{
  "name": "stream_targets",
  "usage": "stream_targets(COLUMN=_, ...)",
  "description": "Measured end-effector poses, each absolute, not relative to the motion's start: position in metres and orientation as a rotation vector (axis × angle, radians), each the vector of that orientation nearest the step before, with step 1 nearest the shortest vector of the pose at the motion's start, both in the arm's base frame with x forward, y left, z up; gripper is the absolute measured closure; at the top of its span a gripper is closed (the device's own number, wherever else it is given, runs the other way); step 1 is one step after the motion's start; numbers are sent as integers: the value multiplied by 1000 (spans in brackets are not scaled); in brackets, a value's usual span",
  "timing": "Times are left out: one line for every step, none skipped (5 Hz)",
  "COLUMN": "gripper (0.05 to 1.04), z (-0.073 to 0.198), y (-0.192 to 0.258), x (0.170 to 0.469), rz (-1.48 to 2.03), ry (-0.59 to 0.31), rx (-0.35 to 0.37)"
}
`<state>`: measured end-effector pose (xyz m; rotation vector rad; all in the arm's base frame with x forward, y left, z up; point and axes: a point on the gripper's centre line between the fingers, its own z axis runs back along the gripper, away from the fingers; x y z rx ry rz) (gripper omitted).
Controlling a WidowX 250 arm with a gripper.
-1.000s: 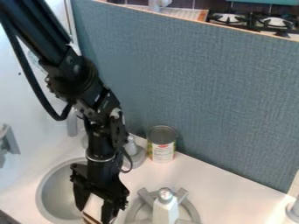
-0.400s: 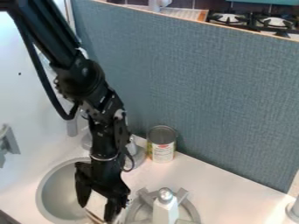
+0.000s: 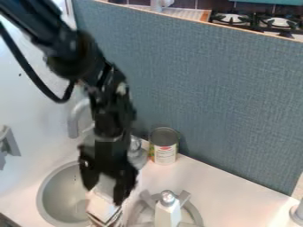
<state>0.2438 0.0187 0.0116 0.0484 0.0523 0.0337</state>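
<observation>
The black gripper [image 3: 106, 195] hangs over the lower left of the view, at the right rim of the round grey sink [image 3: 50, 195]. Its fingers are open above a white object with brown stripes [image 3: 102, 207]. The object's lower end runs down to the bottom edge of the view, tilted. Just to the right, a white bottle with a silver cap [image 3: 168, 212] stands on a grey round burner-like stand [image 3: 142, 208].
A tin can [image 3: 164, 150] stands against the blue-grey panel [image 3: 207, 84]. The grey faucet [image 3: 75, 117] rises behind the sink, with a grey knob-like base [image 3: 137, 155] near the can. Another grey fixture [image 3: 297, 213] stands at the right edge.
The gripper first shifted slightly right, then rose, with the striped white object left below its fingers. More of the sink and faucet now shows. The can and bottle have stayed put.
</observation>
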Motion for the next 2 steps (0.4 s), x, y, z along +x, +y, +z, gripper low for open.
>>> stream_targets(gripper=75, z=48, y=3, x=254, rz=27, ry=5, rx=25)
stream_targets(gripper=75, z=73, y=-13, x=279, rz=-39, ry=-50, rx=19)
